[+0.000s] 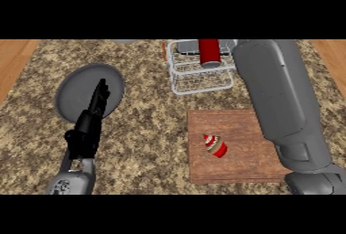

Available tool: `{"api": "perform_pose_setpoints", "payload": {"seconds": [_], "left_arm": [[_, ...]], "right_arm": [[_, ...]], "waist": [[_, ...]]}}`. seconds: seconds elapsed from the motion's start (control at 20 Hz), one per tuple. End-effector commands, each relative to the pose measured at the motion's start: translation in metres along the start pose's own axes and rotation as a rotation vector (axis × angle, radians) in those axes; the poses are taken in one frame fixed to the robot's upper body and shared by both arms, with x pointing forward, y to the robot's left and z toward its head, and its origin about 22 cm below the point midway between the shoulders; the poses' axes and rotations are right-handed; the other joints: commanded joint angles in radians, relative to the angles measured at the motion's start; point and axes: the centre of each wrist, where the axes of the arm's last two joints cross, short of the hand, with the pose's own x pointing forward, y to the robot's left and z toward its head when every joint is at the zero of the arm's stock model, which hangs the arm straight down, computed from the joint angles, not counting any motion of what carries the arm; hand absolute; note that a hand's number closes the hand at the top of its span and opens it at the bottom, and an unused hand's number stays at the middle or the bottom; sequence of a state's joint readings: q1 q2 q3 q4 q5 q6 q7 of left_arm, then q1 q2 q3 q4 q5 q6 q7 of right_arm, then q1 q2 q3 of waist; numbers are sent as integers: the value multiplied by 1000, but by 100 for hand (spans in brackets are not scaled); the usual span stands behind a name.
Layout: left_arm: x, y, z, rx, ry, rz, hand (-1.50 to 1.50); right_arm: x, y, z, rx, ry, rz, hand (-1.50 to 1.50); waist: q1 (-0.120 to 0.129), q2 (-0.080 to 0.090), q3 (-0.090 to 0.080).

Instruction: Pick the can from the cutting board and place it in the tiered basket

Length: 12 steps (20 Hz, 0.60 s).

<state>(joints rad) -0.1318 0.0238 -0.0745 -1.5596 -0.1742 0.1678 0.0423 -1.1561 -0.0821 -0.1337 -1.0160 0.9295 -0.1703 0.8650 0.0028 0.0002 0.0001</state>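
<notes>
Seen from above, a speckled brown stone table (135, 137) with wooden strips at both side edges. At far left, a grey round plate (74, 93) lying flat. Over its right part, the left hand (91, 121), black, edge-on, fingers (101, 91) straight and together, holding nothing, grey forearm entering from the lower edge. Right of centre near the top, a white wire basket (196, 82), with a red can (210, 52) lying on its side in its upper tier, grey end facing down the view. Below the basket, a square wooden cutting board (236, 169), carrying a small striped red, white and tan object (215, 145), tilted. At far right, a large grey right forearm (277, 100) stretching from lower edge up beside the basket; right hand hidden beyond the top, fingers impossible to tell.
</notes>
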Motion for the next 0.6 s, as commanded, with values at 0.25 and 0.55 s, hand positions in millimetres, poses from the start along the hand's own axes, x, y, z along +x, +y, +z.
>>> {"api": "perform_pose_setpoints", "payload": {"seconds": [0.25,0.55], "left_arm": [[-7,23,1,47,23,-5,0],[-17,22,11,56,30,-5,0]], "right_arm": [[-78,-78,-5,-121,172,-255,-150],[-160,-141,27,-140,144,-297,-150]], "waist": [[-48,-16,1],[-57,-16,1]]}}
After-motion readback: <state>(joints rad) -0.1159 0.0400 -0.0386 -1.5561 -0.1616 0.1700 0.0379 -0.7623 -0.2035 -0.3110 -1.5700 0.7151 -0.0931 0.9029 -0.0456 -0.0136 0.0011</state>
